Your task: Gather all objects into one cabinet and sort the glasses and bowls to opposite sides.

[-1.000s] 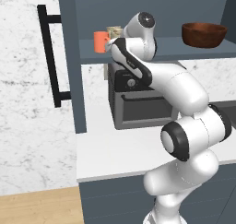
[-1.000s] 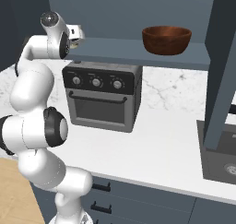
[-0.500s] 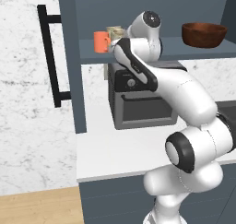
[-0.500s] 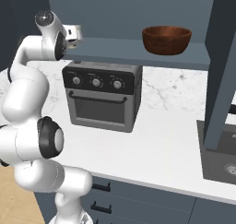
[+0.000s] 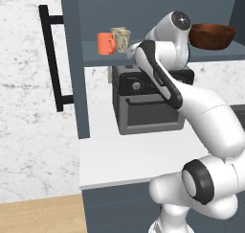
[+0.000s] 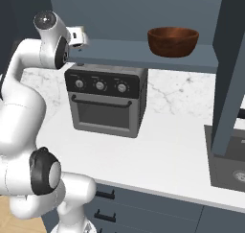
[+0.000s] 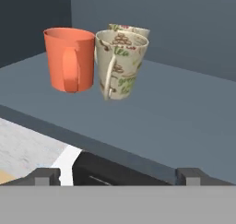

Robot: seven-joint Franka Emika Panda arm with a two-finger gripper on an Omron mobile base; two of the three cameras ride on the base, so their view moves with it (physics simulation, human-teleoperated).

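On the cabinet shelf, the orange mug and two patterned cups crowd its left end, the wooden bowl its right, my gripper open before the cups.

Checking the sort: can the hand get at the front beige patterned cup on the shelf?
Probably yes: the open hand faces the front beige patterned cup across bare shelf, though the orange mug crowds one side.

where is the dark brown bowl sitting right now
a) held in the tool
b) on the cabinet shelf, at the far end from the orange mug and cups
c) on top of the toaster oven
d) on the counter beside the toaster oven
b: the bowl rests on the cabinet shelf at one end, well apart from the orange mug and cups grouped at the other.
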